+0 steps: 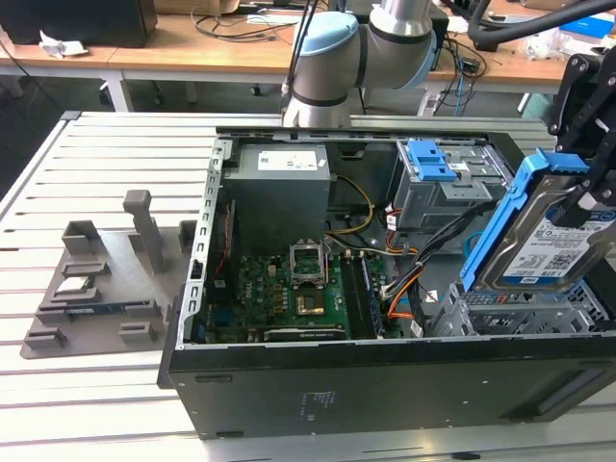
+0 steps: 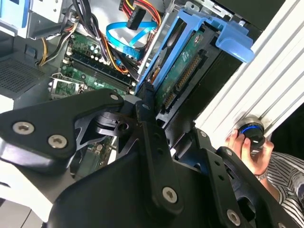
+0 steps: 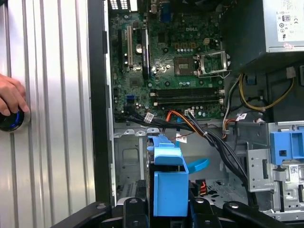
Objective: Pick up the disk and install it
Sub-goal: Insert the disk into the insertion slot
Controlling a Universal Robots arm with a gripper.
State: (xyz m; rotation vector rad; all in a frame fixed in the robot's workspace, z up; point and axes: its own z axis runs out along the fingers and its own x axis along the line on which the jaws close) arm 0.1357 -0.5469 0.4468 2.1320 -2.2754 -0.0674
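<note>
The disk (image 1: 544,241) is up in the air at the exterior view's right end of the open computer case (image 1: 192,318), standing on its edge and leaning, with its blue rails (image 1: 496,226) on its sides. The end effector (image 1: 580,197) is clenched on the disk's top end, so the long side of the disk slopes down and away from it, and the low end hangs just above the empty metal bay (image 1: 520,308) in the case. In the first wrist view, a person's hand (image 3: 12,97) rests on a round button (image 3: 9,121) on the ribbed counter (image 3: 52,142) beside the case.
</note>
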